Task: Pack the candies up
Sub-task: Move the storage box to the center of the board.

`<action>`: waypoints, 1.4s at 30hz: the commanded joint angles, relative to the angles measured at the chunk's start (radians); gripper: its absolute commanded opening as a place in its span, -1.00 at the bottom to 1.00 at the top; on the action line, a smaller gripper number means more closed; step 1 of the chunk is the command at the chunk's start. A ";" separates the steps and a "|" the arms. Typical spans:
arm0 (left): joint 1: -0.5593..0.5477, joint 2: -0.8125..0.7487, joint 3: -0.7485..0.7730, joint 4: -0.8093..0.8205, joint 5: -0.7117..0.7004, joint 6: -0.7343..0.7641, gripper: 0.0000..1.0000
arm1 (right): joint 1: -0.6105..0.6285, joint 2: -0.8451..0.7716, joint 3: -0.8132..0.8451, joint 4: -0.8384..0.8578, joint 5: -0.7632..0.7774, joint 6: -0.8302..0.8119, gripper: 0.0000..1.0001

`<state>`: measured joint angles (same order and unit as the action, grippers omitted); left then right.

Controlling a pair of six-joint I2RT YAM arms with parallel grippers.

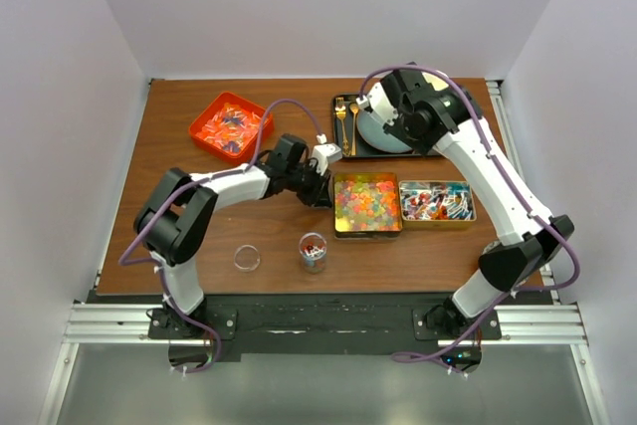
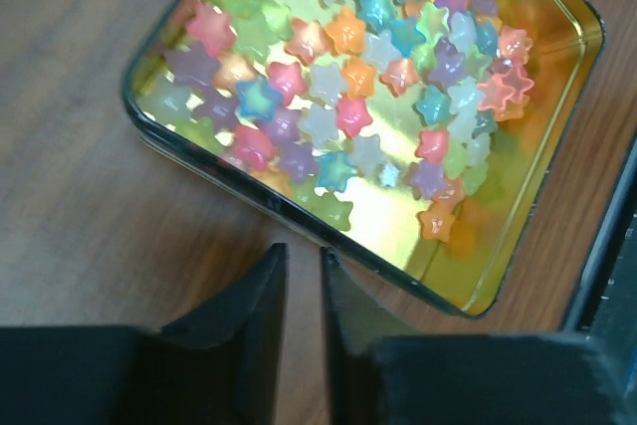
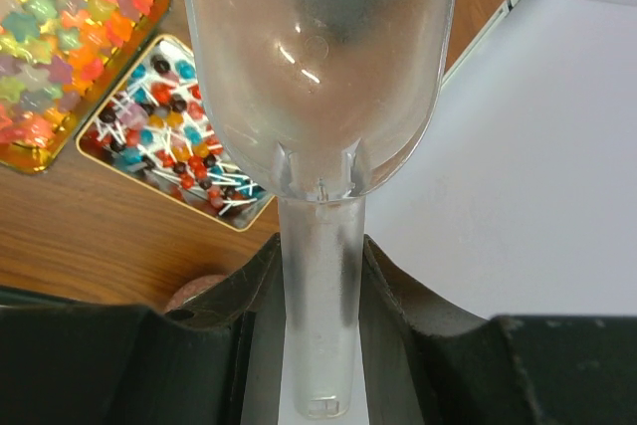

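Observation:
Glossy star-shaped candies [image 2: 348,77] in several colours fill a square gold tin [image 2: 542,126], which also shows in the top view [image 1: 367,233]. My left gripper [image 2: 302,251] hovers over the wood just outside the tin's near rim, its fingers almost together with nothing between them. My right gripper [image 3: 320,246] is shut on the handle of a clear plastic scoop [image 3: 318,67], which looks empty. In the top view it [image 1: 383,124] is held above the black tray at the back. A small clear jar [image 1: 313,251] with a few candies stands near the front.
A second gold tin [image 1: 436,201] of small ball sweets on white sticks lies right of the star tin. A red tray [image 1: 231,126] of orange wrapped candies sits at the back left. A black tray [image 1: 343,136] holds gold cutlery. A clear round lid [image 1: 246,258] lies beside the jar.

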<state>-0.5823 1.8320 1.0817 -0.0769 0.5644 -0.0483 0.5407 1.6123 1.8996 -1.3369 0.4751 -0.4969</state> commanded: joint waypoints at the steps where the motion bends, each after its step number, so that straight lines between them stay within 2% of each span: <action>1: 0.057 -0.060 0.073 -0.069 -0.060 0.031 -0.32 | -0.010 0.014 0.067 0.016 -0.009 0.018 -1.00; 3: 0.094 -0.106 0.076 -0.089 -0.038 0.072 -0.19 | -0.016 0.024 0.073 0.016 -0.012 0.018 -1.00; 7: 0.198 -0.126 0.171 -0.162 -0.122 0.188 -0.03 | -0.024 0.055 0.098 0.012 -0.027 0.018 -1.00; 11: 0.283 -0.045 0.308 -0.204 -0.237 0.260 0.17 | -0.024 0.098 0.147 -0.002 -0.065 0.020 -1.00; 12: 0.312 -0.024 0.340 -0.218 -0.256 0.292 0.28 | -0.024 0.107 0.167 -0.005 -0.069 0.021 -1.00; 16: 0.360 0.088 0.518 -0.303 -0.329 0.366 0.29 | -0.024 0.159 0.222 -0.016 -0.078 0.024 -1.00; 21: 0.409 0.265 0.717 -0.435 -0.331 0.392 0.26 | -0.024 0.204 0.269 -0.025 -0.092 0.024 -1.00; 25: 0.424 0.329 0.750 -0.481 -0.324 0.384 0.23 | -0.024 0.216 0.271 -0.028 -0.096 0.024 -1.00; 28: 0.424 0.342 0.724 -0.491 -0.299 0.401 0.14 | -0.024 0.218 0.274 -0.030 -0.096 0.023 -1.00; 31: 0.424 0.331 0.679 -0.504 -0.258 0.415 -0.15 | -0.024 0.219 0.274 -0.031 -0.095 0.023 -1.00; 32: 0.424 0.314 0.666 -0.505 -0.244 0.419 -0.31 | -0.024 0.219 0.276 -0.031 -0.096 0.023 -1.00; 35: 0.421 0.245 0.577 -0.482 -0.192 0.424 -0.55 | -0.024 0.221 0.277 -0.031 -0.096 0.023 -1.00; 38: 0.401 0.156 0.457 -0.445 -0.169 0.427 -0.70 | -0.025 0.221 0.279 -0.033 -0.098 0.023 -1.00; 42: 0.340 0.050 0.287 -0.431 -0.141 0.438 -0.79 | -0.025 0.219 0.280 -0.034 -0.099 0.021 -1.00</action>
<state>-0.1768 2.0357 1.4918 -0.5335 0.3405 0.3641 0.5186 1.8450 2.1281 -1.3487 0.3885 -0.4896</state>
